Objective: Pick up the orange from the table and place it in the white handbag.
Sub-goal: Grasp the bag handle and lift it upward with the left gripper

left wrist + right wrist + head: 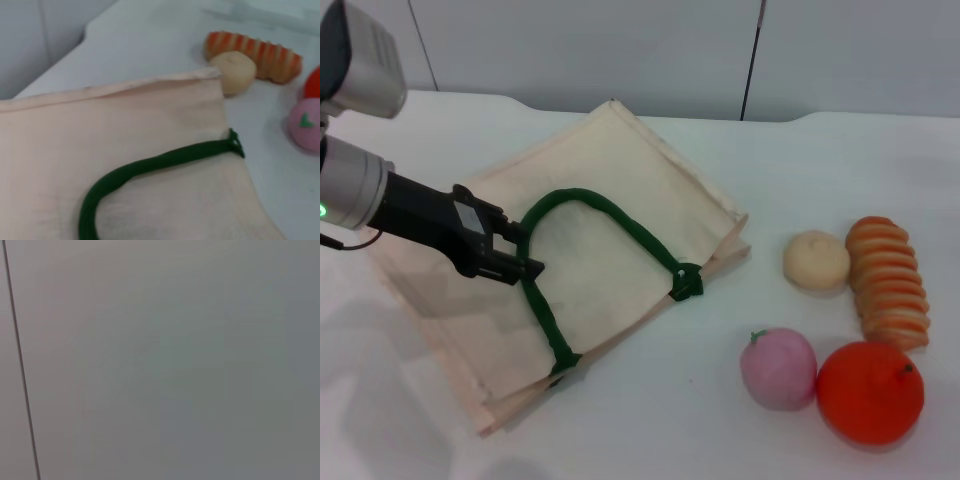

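Observation:
The orange (870, 392) sits on the white table (820, 170) at the front right; only its edge shows in the left wrist view (314, 82). The white handbag (610, 170) lies flat at the centre left, its dark green handle (620, 222) looped on top. It also shows in the left wrist view (125, 125) with the handle (150, 165). My left gripper (524, 252) is open, low over the bag, its fingers over the left part of the handle. My right gripper is out of view; its wrist view shows only a grey wall.
A pink round fruit with a green stem (778, 368) touches the orange's left side. A ridged orange-and-cream loaf (888, 282) and a beige bun (816, 260) lie behind them. A grey wall (620, 50) runs along the table's far edge.

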Available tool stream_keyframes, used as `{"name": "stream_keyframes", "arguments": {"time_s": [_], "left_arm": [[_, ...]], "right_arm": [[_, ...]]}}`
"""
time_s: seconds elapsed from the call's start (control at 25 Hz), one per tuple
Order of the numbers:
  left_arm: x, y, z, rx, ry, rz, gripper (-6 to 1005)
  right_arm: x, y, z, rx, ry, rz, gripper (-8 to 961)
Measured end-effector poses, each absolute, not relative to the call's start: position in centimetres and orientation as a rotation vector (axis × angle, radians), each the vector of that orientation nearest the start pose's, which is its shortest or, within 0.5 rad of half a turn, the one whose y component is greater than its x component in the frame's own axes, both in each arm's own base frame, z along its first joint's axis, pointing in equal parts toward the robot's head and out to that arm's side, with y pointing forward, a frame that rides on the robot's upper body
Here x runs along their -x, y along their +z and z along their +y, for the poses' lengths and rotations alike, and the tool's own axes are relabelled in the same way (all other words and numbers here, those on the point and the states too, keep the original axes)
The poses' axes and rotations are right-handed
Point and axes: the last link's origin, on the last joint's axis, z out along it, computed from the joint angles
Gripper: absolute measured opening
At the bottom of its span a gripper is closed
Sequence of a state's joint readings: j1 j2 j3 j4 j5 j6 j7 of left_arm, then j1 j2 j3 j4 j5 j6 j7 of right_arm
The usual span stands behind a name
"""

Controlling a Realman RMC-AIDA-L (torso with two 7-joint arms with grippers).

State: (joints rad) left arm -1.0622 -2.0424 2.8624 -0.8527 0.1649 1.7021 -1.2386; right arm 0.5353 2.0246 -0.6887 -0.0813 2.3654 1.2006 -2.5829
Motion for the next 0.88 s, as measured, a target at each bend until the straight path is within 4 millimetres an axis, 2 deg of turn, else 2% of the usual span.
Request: {"name": "stream_keyframes", "arguments": {"time_s": [0.48, 0.8, 0.84, 0.88], "left_arm": [[25.2, 5.0, 38.3, 2.923, 0.200, -0.299, 601], [24.8, 4.6, 38.4, 2.964, 0.235, -0.118, 602], [24.8, 4.5, 38.3, 2.976, 0.247, -0.036, 602], [24.8, 4.5, 38.3, 2.977, 0.249, -0.027, 602]], "right_arm": [[-33.2, 4.5, 36.8, 1.552, 0.889, 0.633, 833], [-33.3, 4.5, 36.7, 1.550, 0.887, 0.634, 833], [-33.3, 4.5, 36.7, 1.550, 0.887, 0.634, 833], [-33.3, 4.5, 36.7, 1.550, 0.887, 0.634, 833]]}}
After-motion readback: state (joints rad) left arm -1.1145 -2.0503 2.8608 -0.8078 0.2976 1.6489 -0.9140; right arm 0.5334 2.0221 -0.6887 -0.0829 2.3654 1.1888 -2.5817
